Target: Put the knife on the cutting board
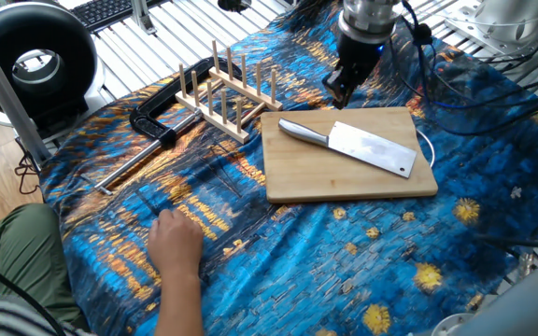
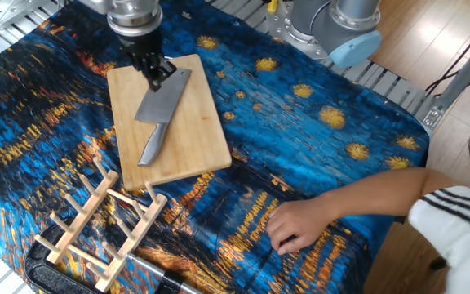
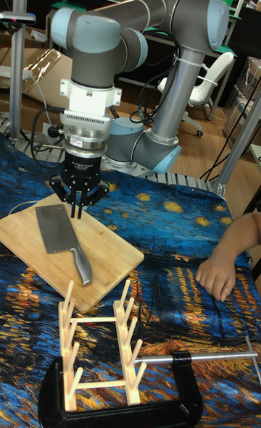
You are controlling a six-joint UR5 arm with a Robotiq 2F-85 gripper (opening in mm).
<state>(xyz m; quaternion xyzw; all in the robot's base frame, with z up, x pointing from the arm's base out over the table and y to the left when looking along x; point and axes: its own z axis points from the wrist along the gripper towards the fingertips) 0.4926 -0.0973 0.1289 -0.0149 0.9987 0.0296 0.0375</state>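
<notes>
The knife lies flat on the cutting board, so the placing looks done; the gripper hangs clear above, fingers together, holding nothing.

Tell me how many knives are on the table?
1. The knife is a silver cleaver lying flat on the cutting board, next to the wooden peg rack. The gripper above it is holding nothing. No other knife shows.
</notes>
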